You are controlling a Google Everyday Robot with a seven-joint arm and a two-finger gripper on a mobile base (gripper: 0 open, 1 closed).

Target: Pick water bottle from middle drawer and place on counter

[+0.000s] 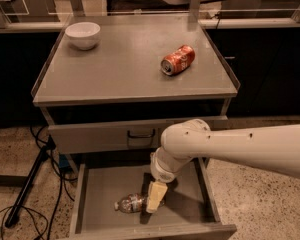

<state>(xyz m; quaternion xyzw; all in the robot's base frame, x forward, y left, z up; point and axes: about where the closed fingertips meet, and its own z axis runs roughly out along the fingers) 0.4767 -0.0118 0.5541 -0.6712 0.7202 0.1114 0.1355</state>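
Gripper (155, 196) low inside the open middle drawer (78, 204), pointing down, right over one end of the water bottle (129, 203), likely to grab it. Open or closed: cannot tell. Bottle on its side, not yet up on the surface (125, 71) above.

white bowl (83, 34) at back left, orange-red soda can (178, 60) on its side, black cables (54, 146) on speckled floor (260, 209)
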